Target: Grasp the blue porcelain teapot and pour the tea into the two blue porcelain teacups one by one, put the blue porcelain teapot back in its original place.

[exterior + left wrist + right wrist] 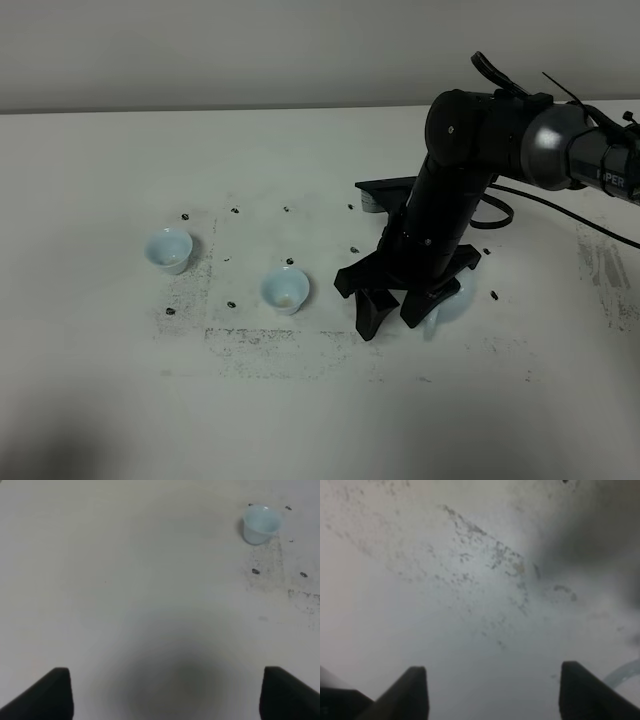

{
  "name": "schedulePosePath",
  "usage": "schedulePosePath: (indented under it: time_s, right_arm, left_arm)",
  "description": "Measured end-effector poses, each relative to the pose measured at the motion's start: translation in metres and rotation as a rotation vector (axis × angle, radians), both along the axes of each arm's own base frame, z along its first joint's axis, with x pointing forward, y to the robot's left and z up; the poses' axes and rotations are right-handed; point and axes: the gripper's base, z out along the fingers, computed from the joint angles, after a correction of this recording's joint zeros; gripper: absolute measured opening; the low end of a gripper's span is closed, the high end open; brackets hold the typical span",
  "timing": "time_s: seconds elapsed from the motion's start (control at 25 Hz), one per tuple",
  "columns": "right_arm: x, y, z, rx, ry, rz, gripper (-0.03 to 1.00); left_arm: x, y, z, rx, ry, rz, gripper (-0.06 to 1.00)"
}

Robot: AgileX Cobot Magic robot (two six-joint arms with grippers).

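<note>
White, speck-marked table carries the blue porcelain teapot right of centre, mostly hidden behind the right tool, whose jaws are closing, about half open, over bare table, gripping nothing. Left of it sits one teacup, the other teacup farther left and slightly farther back. The left tool gapes wide, empty.

We see a table with a smooth, matt white top, roughened in patches by black speckled scuffing. The far cup and the near cup look like glazed porcelain, pale blue and glossy, as does the sliver of teapot on show. The right gripper is matt black (plastic, by its look); the arm has a shinier black shell.
</note>
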Motion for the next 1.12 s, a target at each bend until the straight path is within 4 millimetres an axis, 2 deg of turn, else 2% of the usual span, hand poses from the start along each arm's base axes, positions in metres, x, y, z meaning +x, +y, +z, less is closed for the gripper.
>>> schedulePosePath:
  time_s: [1.12]
  right_arm:
    - [0.0011,-0.0072,-0.0008,-0.072,-0.027,0.074,0.54]
  left_arm:
    - [0.0000,0.0000,0.0000,0.000,0.000,0.000,0.72]
